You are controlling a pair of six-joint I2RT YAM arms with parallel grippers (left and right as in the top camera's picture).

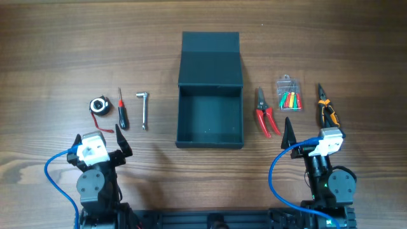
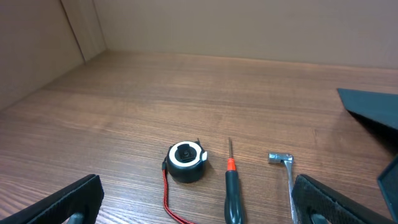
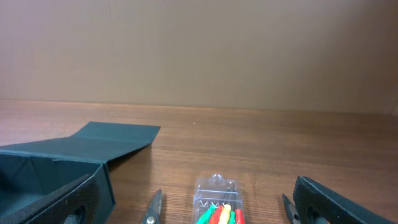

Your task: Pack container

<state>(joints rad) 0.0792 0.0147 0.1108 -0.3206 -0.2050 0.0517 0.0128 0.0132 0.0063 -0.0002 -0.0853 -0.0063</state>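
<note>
The dark teal-grey container (image 1: 210, 117) stands open in the table's middle, its flap lid (image 1: 210, 58) laid back flat; it looks empty. It also shows in the right wrist view (image 3: 59, 165). Left of it lie a small black tape measure (image 1: 99, 105), a red-and-black screwdriver (image 1: 121, 109) and a metal L-wrench (image 1: 144, 109). Right of it lie red-handled cutters (image 1: 265, 113), a clear case of coloured pieces (image 1: 289, 95) and orange-and-black pliers (image 1: 327, 107). My left gripper (image 1: 103, 145) is open and empty just before the left tools. My right gripper (image 1: 313, 135) is open and empty before the right tools.
The wooden table (image 1: 57, 57) runs on to the far edge. In the left wrist view the tape measure (image 2: 186, 162), screwdriver (image 2: 231, 186) and wrench (image 2: 287, 174) lie between my fingers. In the right wrist view the clear case (image 3: 217, 200) lies ahead.
</note>
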